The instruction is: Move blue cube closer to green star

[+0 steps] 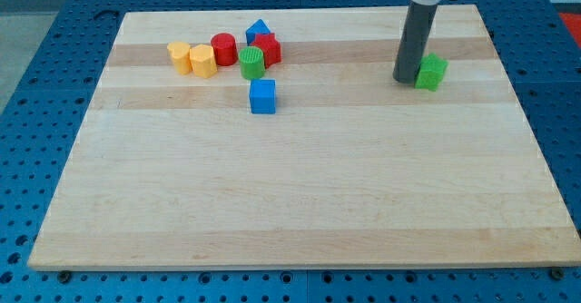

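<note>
No claw fitted. My tip (405,80) sat touching green star (432,71) near tabletop (300,203) top-right; needed circling left of blue cube (262,96), then pushing right.

My tip (406,79) rests on the pale wooden board (300,194) at the view's upper right, just left of the green star-shaped block (432,71) and touching or nearly touching it. The blue cube (262,96) sits well apart toward the view's left, just below a green cylinder (252,63) in a cluster with a red cylinder (224,48), a red block (268,49), a blue block (258,31) and two yellow blocks (192,58)
</note>
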Controlling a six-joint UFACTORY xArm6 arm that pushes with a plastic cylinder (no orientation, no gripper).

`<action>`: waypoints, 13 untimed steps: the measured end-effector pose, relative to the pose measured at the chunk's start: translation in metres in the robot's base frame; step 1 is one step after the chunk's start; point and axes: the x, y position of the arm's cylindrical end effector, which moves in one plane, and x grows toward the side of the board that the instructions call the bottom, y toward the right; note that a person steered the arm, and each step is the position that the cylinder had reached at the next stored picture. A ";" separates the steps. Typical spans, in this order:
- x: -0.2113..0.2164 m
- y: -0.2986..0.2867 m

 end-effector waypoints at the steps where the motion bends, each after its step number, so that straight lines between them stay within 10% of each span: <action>1: 0.000 -0.066; 4: 0.016 -0.245; 8: 0.040 -0.055; 13: 0.053 -0.003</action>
